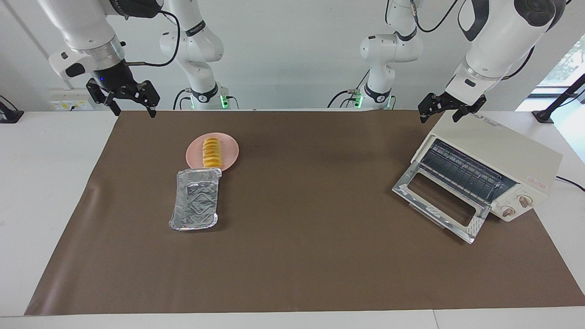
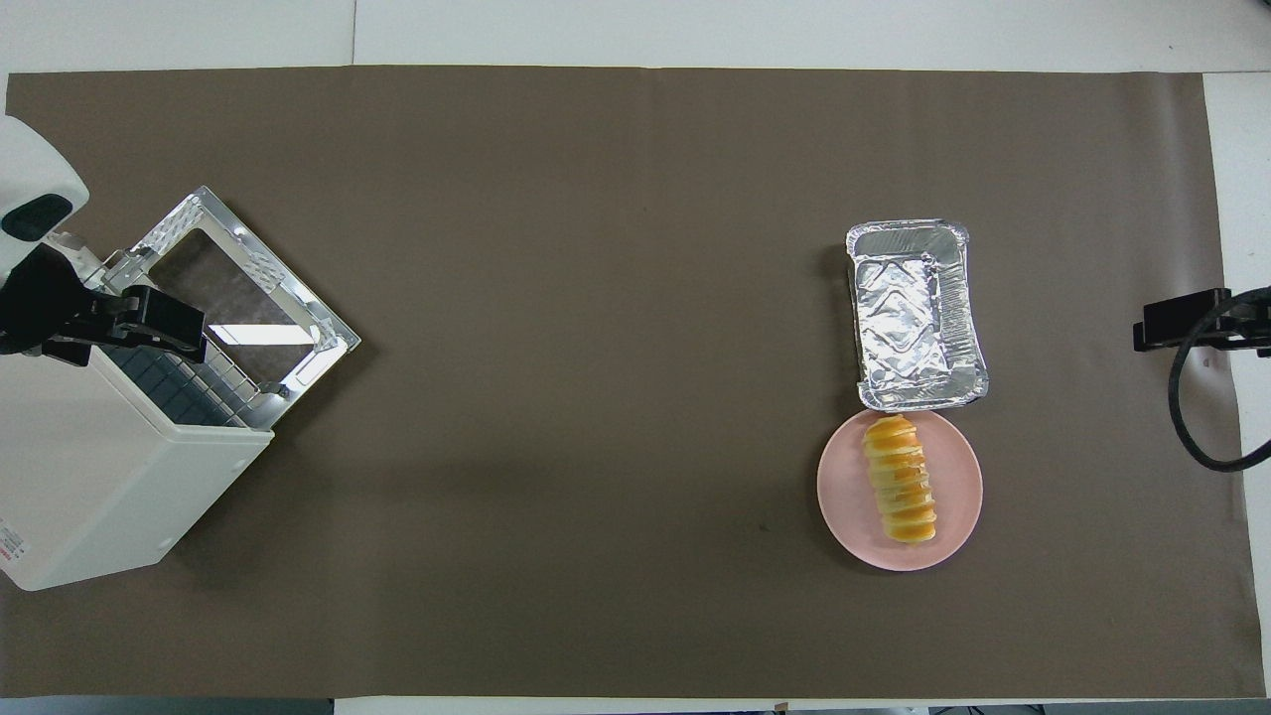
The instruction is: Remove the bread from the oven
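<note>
The bread (image 1: 212,152) (image 2: 899,480), a ridged golden loaf, lies on a round pink plate (image 1: 231,151) (image 2: 953,497) toward the right arm's end of the table. The cream-white oven (image 1: 502,151) (image 2: 99,487) stands at the left arm's end with its glass door (image 1: 438,201) (image 2: 238,288) dropped open and the wire rack bare. My left gripper (image 1: 438,116) (image 2: 109,328) hangs open over the oven's top edge, holding nothing. My right gripper (image 1: 135,109) (image 2: 1192,323) hangs open and empty over the mat's edge, apart from the plate.
A crinkled foil tray (image 1: 195,198) (image 2: 914,313) sits empty, touching the plate's rim on the side farther from the robots. A brown mat (image 1: 311,256) covers the table's middle. Two more arms (image 1: 201,55) stand at the wall.
</note>
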